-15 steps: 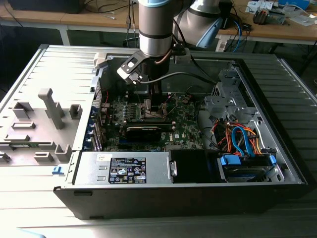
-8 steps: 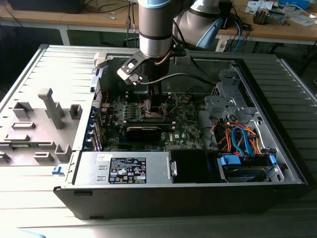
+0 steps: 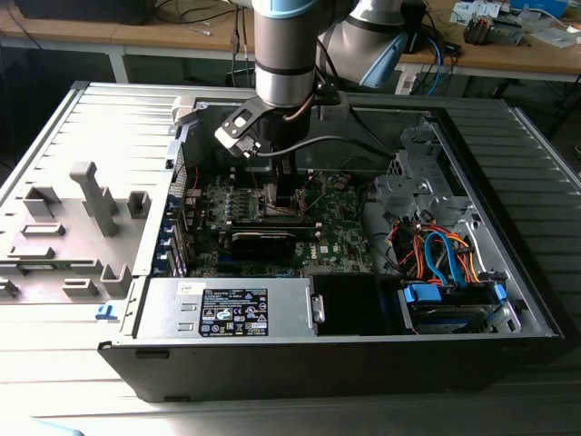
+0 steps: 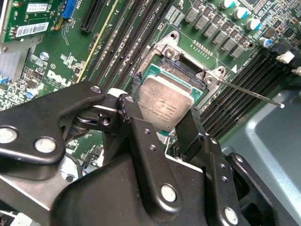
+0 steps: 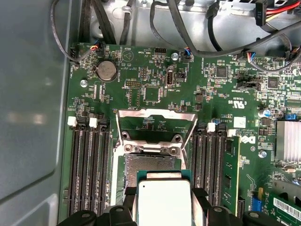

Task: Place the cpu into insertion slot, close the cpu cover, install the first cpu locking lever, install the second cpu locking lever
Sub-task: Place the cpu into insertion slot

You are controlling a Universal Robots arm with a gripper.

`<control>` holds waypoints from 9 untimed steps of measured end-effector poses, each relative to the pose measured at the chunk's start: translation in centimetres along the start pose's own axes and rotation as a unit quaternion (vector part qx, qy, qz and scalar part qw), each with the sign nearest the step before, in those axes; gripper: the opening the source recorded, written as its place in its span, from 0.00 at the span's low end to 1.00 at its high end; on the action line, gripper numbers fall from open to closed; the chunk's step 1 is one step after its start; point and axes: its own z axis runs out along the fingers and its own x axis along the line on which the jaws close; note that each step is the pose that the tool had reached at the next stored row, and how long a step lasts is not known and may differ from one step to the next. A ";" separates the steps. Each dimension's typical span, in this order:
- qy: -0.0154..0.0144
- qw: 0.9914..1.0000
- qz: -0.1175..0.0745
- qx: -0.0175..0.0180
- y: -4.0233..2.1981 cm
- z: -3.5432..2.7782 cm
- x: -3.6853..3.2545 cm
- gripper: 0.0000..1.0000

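My gripper [image 3: 287,193] reaches down into the open computer case over the green board. In both wrist views it is shut on the cpu [image 4: 165,100] [image 5: 164,205], a silvery square chip pinched by two edges between the black fingers [image 4: 128,109] [image 5: 199,197]. The cpu hangs just over the insertion slot [image 5: 150,162] [image 4: 182,63] and covers the part nearest the gripper. Whether it touches the slot I cannot tell. The cpu cover [image 5: 155,113] stands tipped open at the slot's far edge. A thin locking lever [image 4: 251,93] sticks out free beside the slot.
Memory slots [image 5: 89,165] flank the socket on both sides, and one slot holds a memory stick [image 5: 231,169]. A round coin battery [image 5: 106,70] and black cables [image 5: 188,28] lie beyond the cover. The power supply [image 3: 227,309] and drive cables [image 3: 445,254] sit at the case front.
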 end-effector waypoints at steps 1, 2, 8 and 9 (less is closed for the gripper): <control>0.000 1.000 0.000 0.000 -0.01 0.03 0.00 0.55; 0.000 1.000 0.000 0.000 0.00 0.07 0.01 0.55; 0.000 1.000 0.000 0.000 0.04 0.37 0.36 0.55; 0.000 1.000 0.000 0.000 0.06 0.45 0.42 0.55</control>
